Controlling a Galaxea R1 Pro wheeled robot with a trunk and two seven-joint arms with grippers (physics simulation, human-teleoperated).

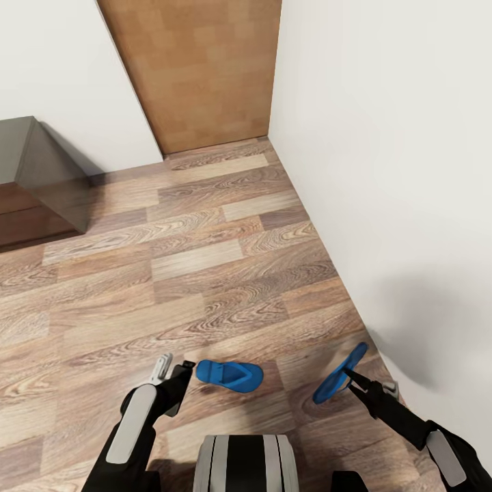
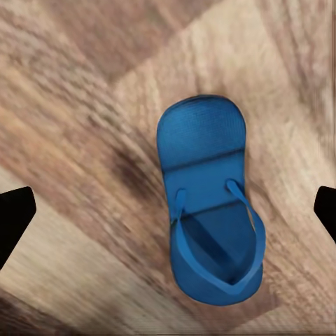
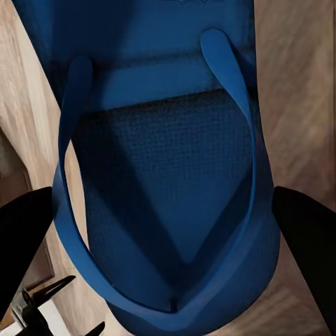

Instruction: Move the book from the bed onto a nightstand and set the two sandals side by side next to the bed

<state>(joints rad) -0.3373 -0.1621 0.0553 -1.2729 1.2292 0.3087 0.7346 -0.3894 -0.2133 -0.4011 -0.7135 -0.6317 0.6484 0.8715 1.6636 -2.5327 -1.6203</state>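
- Hanging low in the lower left of the head view, just above the wood-plank floor (image 1: 205, 273): left gripper (image 1: 174, 372), fingers spread wide and holding nothing.
- Showing at the two side edges of the left wrist view as dark fingertips (image 2: 14, 213), far apart, with bare planks between them and the shoe.
- Lying flat just right of that gripper, close but apart from it, lower centre of the head view: first sandal (image 1: 229, 374), strap side up, long axis running left to right across the frame and tipping slightly down toward the right.
- Appearing whole in the left wrist view (image 2: 210, 210), rounded heel toward the top of the frame, Y-strap and toe end toward the bottom.
- Reaching in from the lower right corner of the head view: right gripper (image 1: 350, 377), closing on the second sandal (image 1: 339, 373) at about its middle.
- Lifting that shoe edge-on, sole tilted steeply, long axis slanting from lower left up to upper right.
- Crowding the right wrist view: same sandal (image 3: 168, 175), strap loop wide across the frame, dark fingers (image 3: 308, 245) pressing close at either side.
- Standing in the upper left of the head view: a dark cabinet (image 1: 27, 184) against the white wall (image 1: 396, 171).
- Rising at top centre, in the corner: a brown door (image 1: 198, 68).
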